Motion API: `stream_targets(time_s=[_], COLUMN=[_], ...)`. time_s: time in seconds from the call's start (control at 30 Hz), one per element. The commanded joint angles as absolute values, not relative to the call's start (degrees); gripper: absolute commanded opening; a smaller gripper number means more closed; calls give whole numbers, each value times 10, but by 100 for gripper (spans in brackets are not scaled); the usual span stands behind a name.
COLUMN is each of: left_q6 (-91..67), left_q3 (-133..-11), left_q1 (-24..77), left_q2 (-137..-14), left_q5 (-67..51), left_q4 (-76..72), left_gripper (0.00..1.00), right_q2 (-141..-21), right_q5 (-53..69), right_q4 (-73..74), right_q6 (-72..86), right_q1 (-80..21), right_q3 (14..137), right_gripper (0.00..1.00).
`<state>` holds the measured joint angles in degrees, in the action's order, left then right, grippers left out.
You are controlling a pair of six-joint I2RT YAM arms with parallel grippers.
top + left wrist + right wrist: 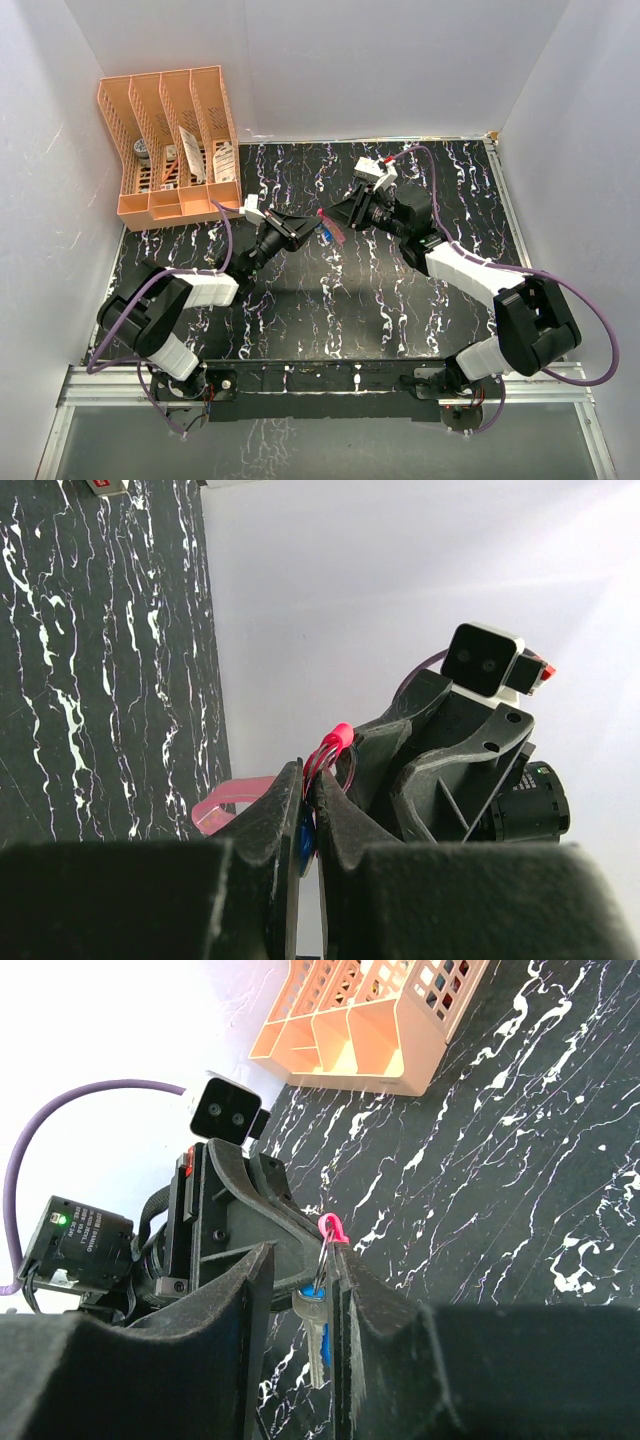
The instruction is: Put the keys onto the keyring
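Blue key (312, 1308) is pinched by the closed left gripper (308, 782), pink-capped ring (329, 1228) above; right gripper (300, 1260) is set around both, perhaps gripping, though it cannot be told.

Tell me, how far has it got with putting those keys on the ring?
Partly there, it seems. The blue key appears to hang from the keyring, its head pinched in the shut left tool. The right tool sits around the ring; its grip is unclear. Left: the keyring's pink strap shows beside them, and I cannot tell that any other key is threaded.
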<state>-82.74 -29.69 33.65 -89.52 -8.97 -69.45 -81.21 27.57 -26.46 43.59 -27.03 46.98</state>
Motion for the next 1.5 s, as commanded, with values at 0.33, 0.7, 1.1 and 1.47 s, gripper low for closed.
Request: stream_targets(time_s=[0.33, 0.7, 1.1, 1.47], left_q6=[-831, -833, -823, -811], left_q3=[-332, -334, -339, -330], left_q1=[342, 342, 342, 342], left_q2=[-894, -892, -876, -860], left_q5=[-85, -78, -76, -80], left_q4=[-717, -734, -727, -728], left_gripper=[0, 0, 0, 0], right_q2=[-809, -810, -819, -795], right_q5=[282, 273, 275, 279], right_q4=[-314, -317, -325, -319], right_q6=[446, 453, 463, 468], right_q1=[-270, -269, -265, -230], right_q3=[450, 442, 440, 434], right_gripper=[24, 24, 24, 28])
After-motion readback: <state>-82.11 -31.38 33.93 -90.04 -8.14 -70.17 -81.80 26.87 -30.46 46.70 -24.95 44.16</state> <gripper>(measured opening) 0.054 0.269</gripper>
